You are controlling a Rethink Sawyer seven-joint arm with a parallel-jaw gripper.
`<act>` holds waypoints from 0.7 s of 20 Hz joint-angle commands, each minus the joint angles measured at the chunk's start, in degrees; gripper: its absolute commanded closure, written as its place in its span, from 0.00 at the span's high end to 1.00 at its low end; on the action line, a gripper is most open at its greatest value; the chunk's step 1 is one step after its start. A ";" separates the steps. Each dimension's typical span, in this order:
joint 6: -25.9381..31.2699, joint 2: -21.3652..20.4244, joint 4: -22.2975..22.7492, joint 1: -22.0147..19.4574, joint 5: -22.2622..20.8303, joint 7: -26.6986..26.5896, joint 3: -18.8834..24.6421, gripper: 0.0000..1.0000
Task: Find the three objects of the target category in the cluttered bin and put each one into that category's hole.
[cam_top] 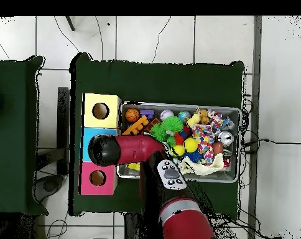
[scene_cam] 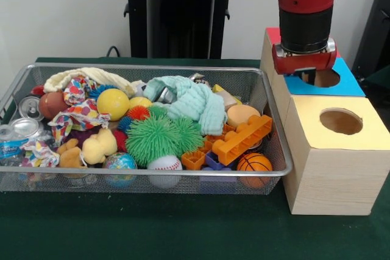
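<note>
A wooden box with three coloured tops stands beside the wire bin point(scene_cam: 275, 127). My gripper point(scene_cam: 309, 76) hangs straight down at the hole in the blue top point(scene_cam: 351, 83), and its tip is down inside the hole, so nothing shows in its hold. In the overhead view the arm's end point(cam_top: 102, 150) covers the blue section, between the yellow hole point(cam_top: 101, 111) and the red hole point(cam_top: 97, 178). The bin holds a yellow ball point(scene_cam: 113, 103), a baseball point(scene_cam: 164, 164), a small basketball point(scene_cam: 254, 162), green spiky balls point(scene_cam: 161, 136), an orange brick point(scene_cam: 242, 139) and cans point(scene_cam: 25, 127).
A mint cloth point(scene_cam: 190, 100), a patterned cloth point(scene_cam: 79, 111), a yellow duck point(scene_cam: 99, 145) and a globe ball point(scene_cam: 120, 162) also fill the bin. The yellow top's hole point(scene_cam: 340, 121) is uncovered. Green cloth covers the table point(scene_cam: 152, 223); the box sits close to its edge.
</note>
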 commanded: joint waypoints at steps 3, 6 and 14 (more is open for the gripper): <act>10.05 -6.10 4.32 -1.90 -0.15 0.47 3.06 0.00; 13.92 -9.02 4.77 -2.15 1.76 0.74 4.37 0.00; 24.21 -14.06 2.68 -2.55 5.28 1.39 5.81 0.00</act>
